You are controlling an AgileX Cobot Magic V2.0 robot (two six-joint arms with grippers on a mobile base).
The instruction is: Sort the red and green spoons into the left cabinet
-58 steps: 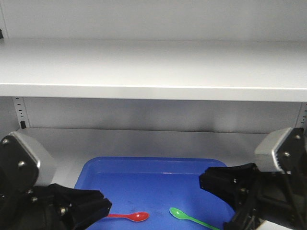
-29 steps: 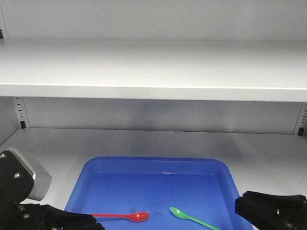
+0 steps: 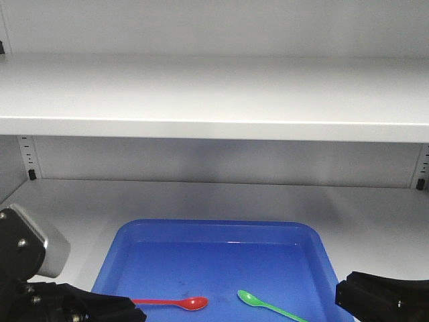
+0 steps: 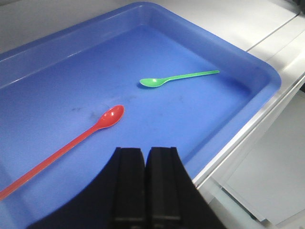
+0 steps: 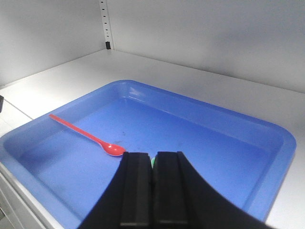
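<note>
The red spoon (image 4: 102,121) and the green spoon (image 4: 177,78) lie apart on the floor of a blue tray (image 3: 221,228), red to the left of green in the front view. The tray sits on the lower shelf of the left cabinet (image 3: 214,94), a light grey metal one. My left gripper (image 4: 145,150) is shut and empty, hovering just short of the red spoon's bowl. My right gripper (image 5: 153,154) is also shut with nothing in it. It covers most of the green spoon (image 5: 152,162), and the red spoon (image 5: 88,136) lies to its left.
A wide grey shelf (image 3: 214,124) overhangs the tray from above. Perforated rails with black clips (image 3: 28,161) run up the back corners. The tray's raised rim (image 4: 267,76) stands near the shelf's front edge (image 4: 248,138). Bare grey shelf surrounds the tray.
Both arms have shifted, so only their tops show at the front view's bottom corners. The spoons and tray have not moved.
</note>
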